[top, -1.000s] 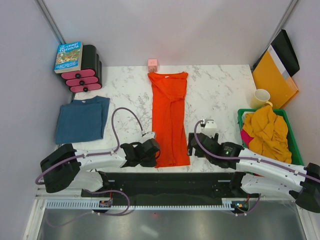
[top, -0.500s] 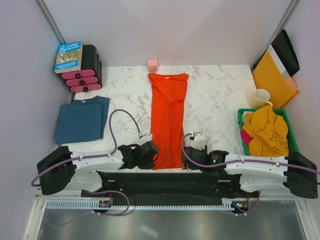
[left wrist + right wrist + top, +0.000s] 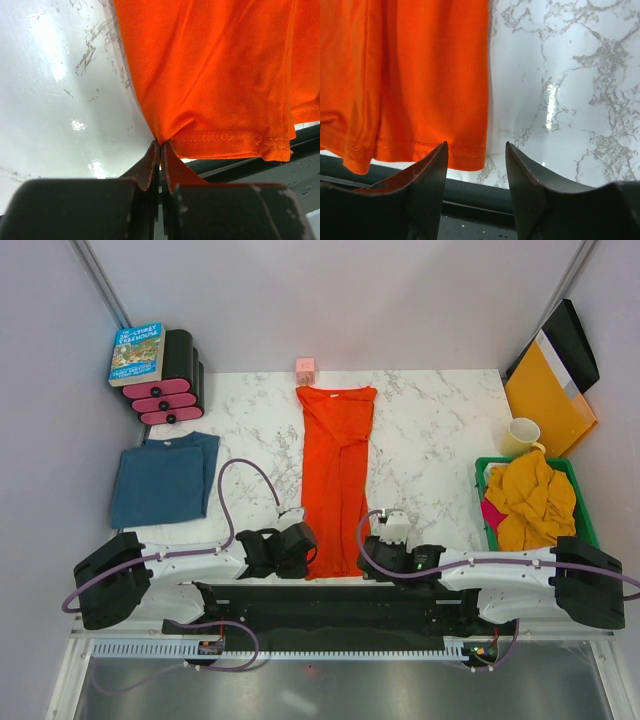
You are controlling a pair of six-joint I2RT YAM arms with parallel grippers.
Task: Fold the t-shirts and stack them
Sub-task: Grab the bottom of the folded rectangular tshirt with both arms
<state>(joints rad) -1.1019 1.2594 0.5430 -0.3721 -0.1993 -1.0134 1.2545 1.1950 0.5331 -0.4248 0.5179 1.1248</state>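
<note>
Pinches the near left hem corner of the orange shirt (image 3: pixel 215 75) in the left hand (image 3: pixel 160 150), clamped fully shut on the cloth. Holds the right hand (image 3: pixel 476 146) half-wide, lined up on the near right hem corner, gripping nothing yet. Looks set up for taking both bottom corners together, likely to carry the hem toward the collar and halve the strip. Leaves the shirt lying narrow and lengthwise down the middle of the table (image 3: pixel 430 430), sleeves folded in. Farther out: folded blue shirt (image 3: pixel 165 478) at left, probably starting the stack; yellow shirt (image 3: pixel 535 502) and pink shirt (image 3: pixel 490 515) heaped in the green basket (image 3: pixel 483 466) at right, waiting.
</note>
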